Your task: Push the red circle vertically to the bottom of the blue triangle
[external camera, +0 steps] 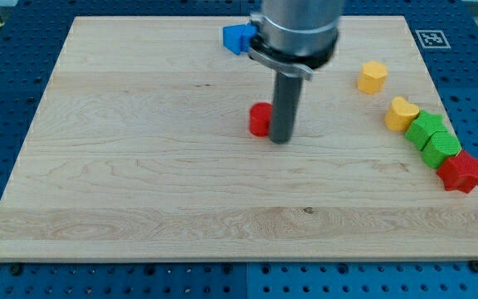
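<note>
On the wooden desk, my tip touches the red circle block from the view's right, below the blue triangle block; I have no fingers

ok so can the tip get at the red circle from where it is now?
Probably yes. My tip sits right beside the red circle, on its right in the view, seemingly touching, with nothing between them. The blue triangle lies toward the view's top, partly hidden by the arm.

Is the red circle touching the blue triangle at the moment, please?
No, the red circle sits beside my tip, apart from the blue triangle.
</note>
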You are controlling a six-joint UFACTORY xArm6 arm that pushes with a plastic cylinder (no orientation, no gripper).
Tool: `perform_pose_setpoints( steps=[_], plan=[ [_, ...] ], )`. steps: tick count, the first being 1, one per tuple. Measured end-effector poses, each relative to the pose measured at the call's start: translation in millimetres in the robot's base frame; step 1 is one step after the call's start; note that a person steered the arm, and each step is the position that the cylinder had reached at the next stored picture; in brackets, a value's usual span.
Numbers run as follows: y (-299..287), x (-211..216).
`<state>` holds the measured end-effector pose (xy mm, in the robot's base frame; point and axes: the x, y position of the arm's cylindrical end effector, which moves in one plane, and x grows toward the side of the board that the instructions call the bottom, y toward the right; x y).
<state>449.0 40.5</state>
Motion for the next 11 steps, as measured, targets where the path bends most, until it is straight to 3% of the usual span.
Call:
perform_pose_setpoints(
  steps=[2, 4, 5, 6, 8, 11],
  plan=[
    [-54, -85],
    [-53, -26],
    [-87, -18],
    [-126, -38],
    [-101, -105],
    [-83, -67]
  ],
)
